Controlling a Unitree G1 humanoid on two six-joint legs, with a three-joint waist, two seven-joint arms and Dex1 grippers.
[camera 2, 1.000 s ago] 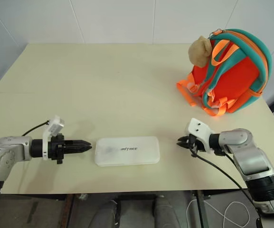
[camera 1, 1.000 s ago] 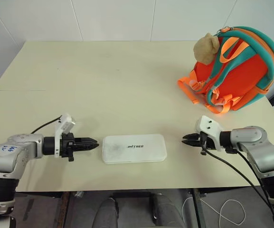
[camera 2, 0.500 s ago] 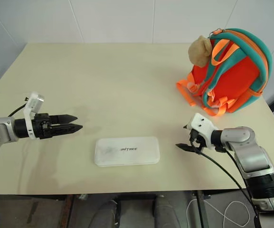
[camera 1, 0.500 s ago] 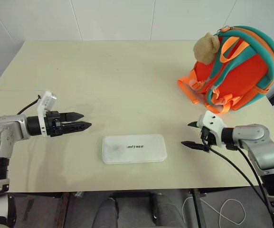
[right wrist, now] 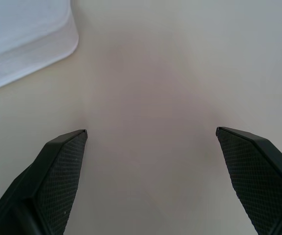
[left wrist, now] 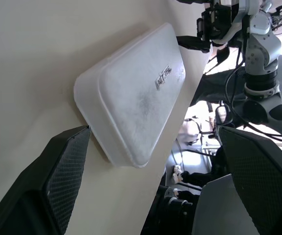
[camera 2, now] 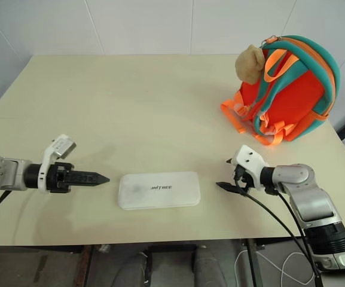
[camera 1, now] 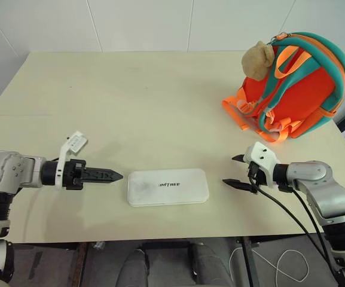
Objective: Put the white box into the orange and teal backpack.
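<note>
Since a second ago both sets of jaws are spread wide, and the white box (camera 1: 168, 186) is flanked lengthwise on the counter (camera 1: 130, 101) between left gripper (camera 1: 113, 176), the nearer, and right gripper (camera 1: 231, 171).

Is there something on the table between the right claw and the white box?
No. In the left eye view, only bare table separates the right claw from the white box.
</note>
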